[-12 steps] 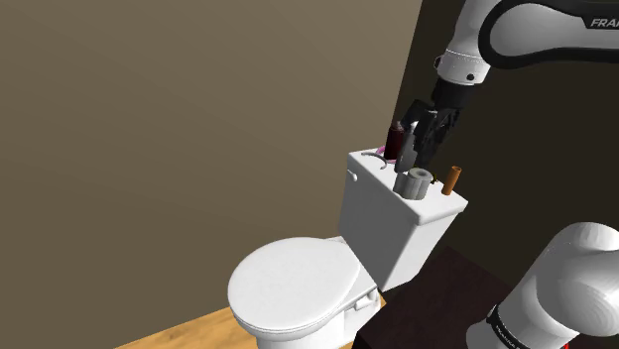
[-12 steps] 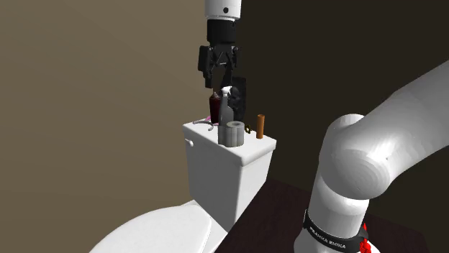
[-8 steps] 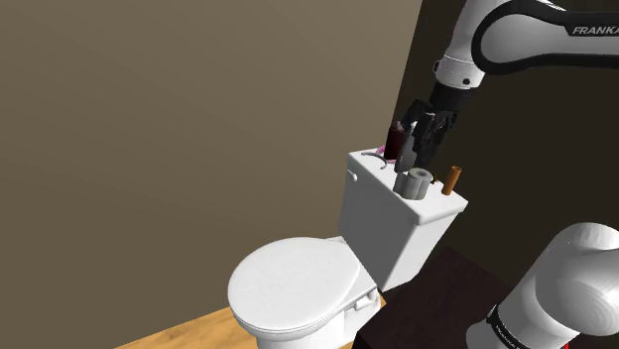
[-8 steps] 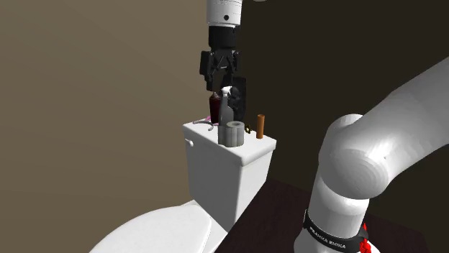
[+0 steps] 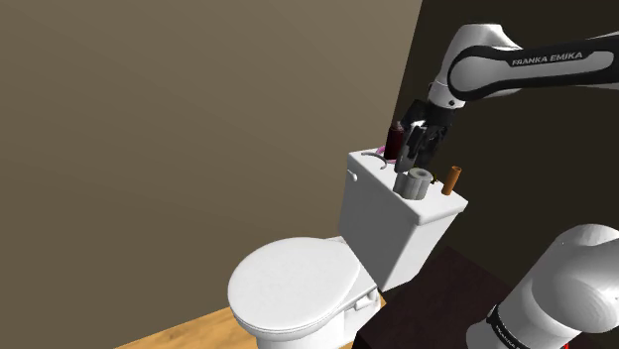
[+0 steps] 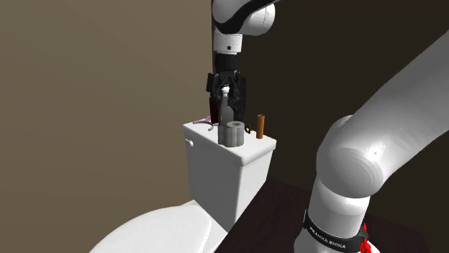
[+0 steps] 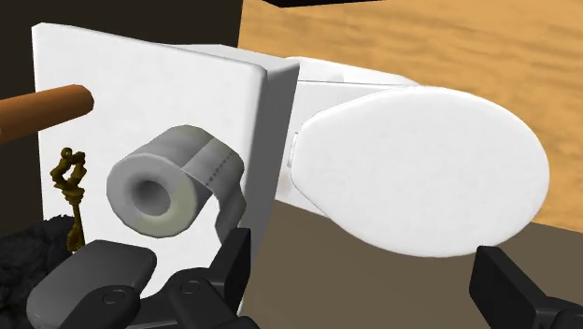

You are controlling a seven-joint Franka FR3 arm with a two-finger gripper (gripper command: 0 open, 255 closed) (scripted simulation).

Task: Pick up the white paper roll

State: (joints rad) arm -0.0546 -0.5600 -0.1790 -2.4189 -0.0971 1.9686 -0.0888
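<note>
On the tank lid's front edge, the one toward the closed toilet seat [image 5: 298,288], we see the greyish-white paper roll [image 5: 415,182] standing on end, core upward. Near it, at the lid's corner, is a brown cylinder [image 5: 452,179]. Above the roll hangs our gripper [image 5: 418,149], fingers spread apart, touching nothing. A dark red bottle [image 5: 394,145] stands at the back.

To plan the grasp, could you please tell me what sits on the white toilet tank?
A greyish paper roll, a brown cylinder, a small gold ornament and a dark red bottle. The black gripper covers whatever stands behind it.
</note>
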